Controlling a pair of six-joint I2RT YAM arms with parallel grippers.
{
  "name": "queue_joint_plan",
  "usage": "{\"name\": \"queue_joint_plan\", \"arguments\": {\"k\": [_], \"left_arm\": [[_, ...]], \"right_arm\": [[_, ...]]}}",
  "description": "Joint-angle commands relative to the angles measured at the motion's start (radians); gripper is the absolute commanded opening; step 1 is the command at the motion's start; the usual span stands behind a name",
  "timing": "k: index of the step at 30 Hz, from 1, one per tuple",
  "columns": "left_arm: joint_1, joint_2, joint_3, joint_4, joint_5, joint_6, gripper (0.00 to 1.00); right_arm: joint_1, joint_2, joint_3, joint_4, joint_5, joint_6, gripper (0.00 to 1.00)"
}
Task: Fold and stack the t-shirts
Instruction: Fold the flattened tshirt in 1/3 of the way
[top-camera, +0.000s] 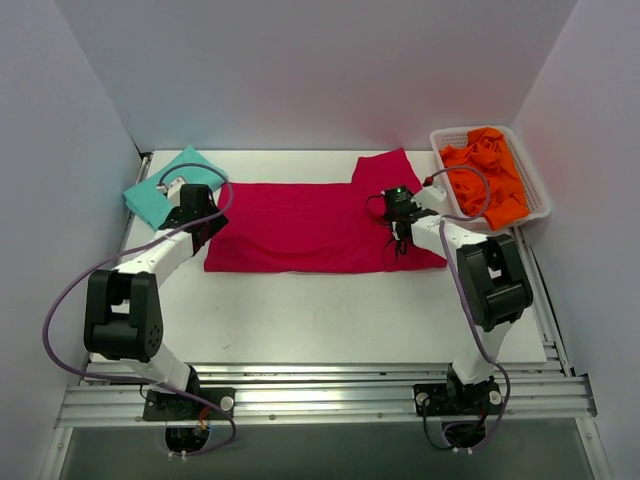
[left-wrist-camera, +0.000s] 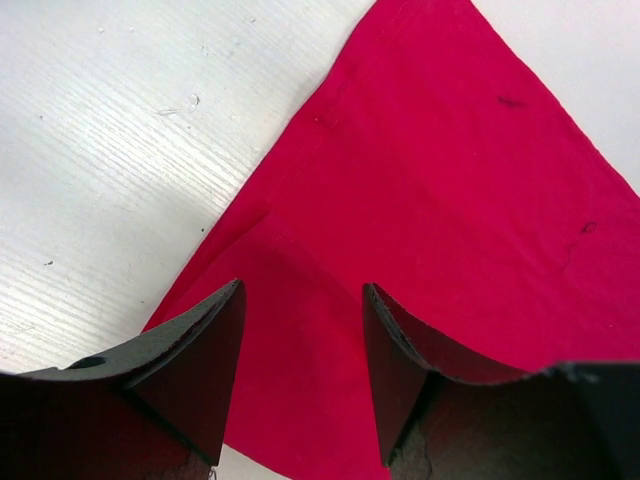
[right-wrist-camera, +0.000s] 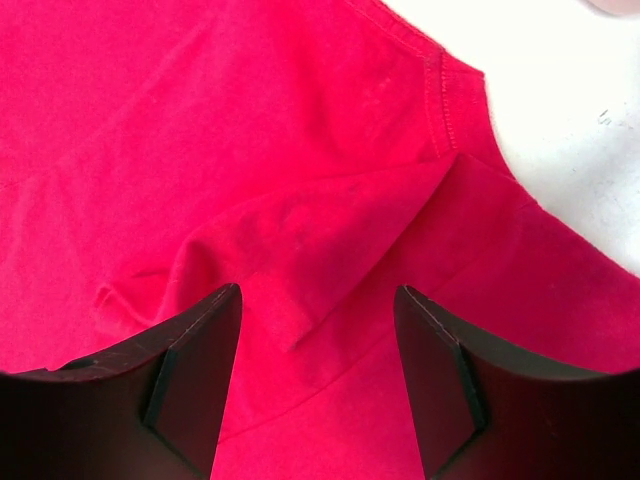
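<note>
A crimson red t-shirt (top-camera: 300, 225) lies spread across the middle of the table, one sleeve sticking out at the back right. My left gripper (top-camera: 205, 222) is open over its left edge; the left wrist view shows the red cloth (left-wrist-camera: 450, 200) between and beyond the fingers (left-wrist-camera: 200, 350). My right gripper (top-camera: 398, 222) is open over the shirt's right end, above a folded sleeve flap (right-wrist-camera: 330, 240). A folded teal t-shirt (top-camera: 165, 190) lies at the back left. Orange t-shirts (top-camera: 485, 175) fill a basket at the back right.
The white basket (top-camera: 540, 205) stands at the table's back right corner. White walls close in the back and both sides. Bare white table (top-camera: 320, 315) lies in front of the red shirt. A metal rail (top-camera: 320, 400) runs along the near edge.
</note>
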Motion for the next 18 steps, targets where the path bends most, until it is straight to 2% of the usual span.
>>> {"name": "queue_joint_plan", "arguments": {"k": [1,18], "left_arm": [[-0.005,0.010,0.002,0.054,0.012,-0.006,0.58],[-0.015,0.046,0.013,0.057,0.008,-0.001,0.57]], "right_arm": [[-0.006,0.011,-0.028,0.033,0.013,0.021,0.57],[-0.037,0.083,-0.034,0.076,-0.022,0.025,0.52]]}}
